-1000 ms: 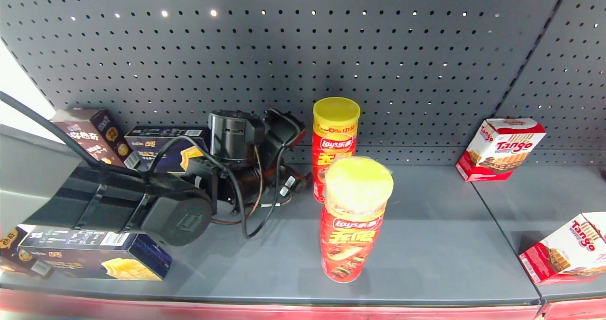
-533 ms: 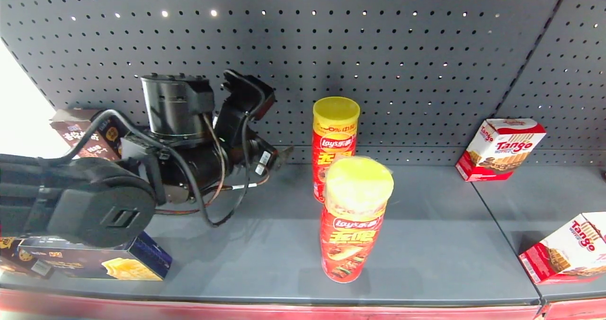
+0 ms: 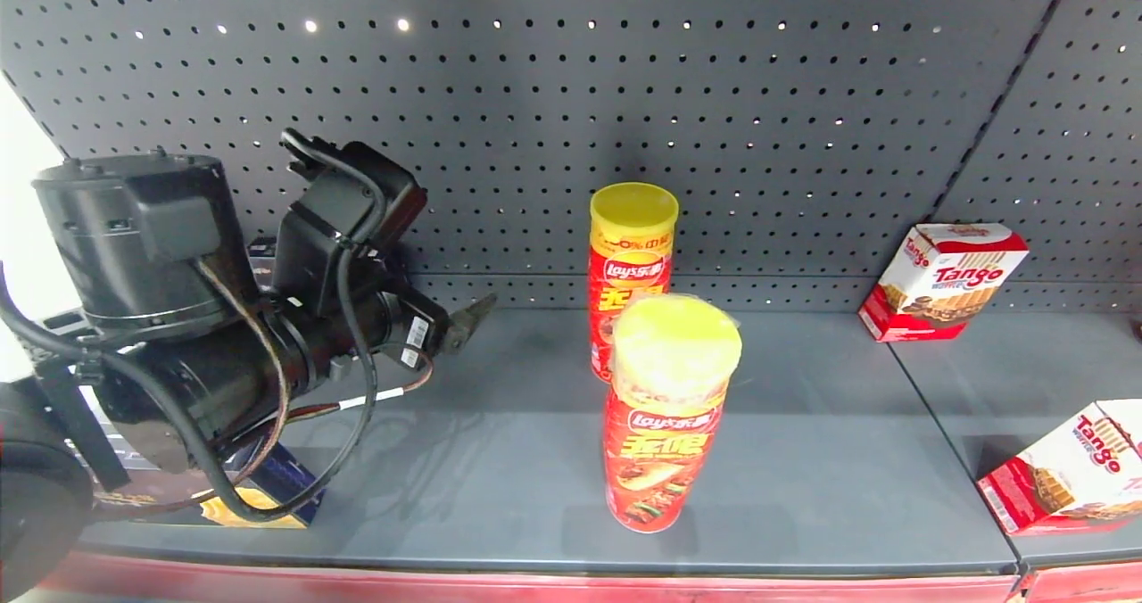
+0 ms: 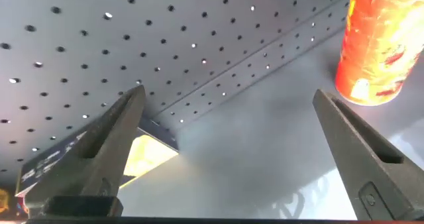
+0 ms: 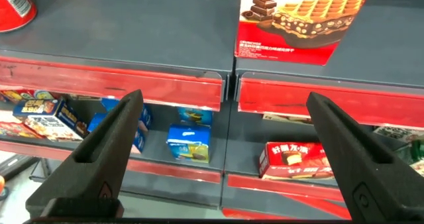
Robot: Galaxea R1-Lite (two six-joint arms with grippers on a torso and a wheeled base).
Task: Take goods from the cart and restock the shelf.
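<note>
Red cylindrical chip tube (image 3: 665, 416) with a glossy yellow plastic lid stands at frame centre on the matte grey metal shelf (image 3: 830, 460), a matching tube (image 3: 632, 264) right behind it. The black left gripper (image 4: 228, 95), at centre-left, and the right gripper (image 5: 224, 98) both gape wide, holding nothing.

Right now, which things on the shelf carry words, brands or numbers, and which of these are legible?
Front chip can: brand logo and large yellow characters, legible.
Back chip can: same logo; a percent figure under the lid, partly legible.
Rear wafer box: large red brand word, legible.
Front wafer box: same word, legible.
Dark box: print too small.
</note>
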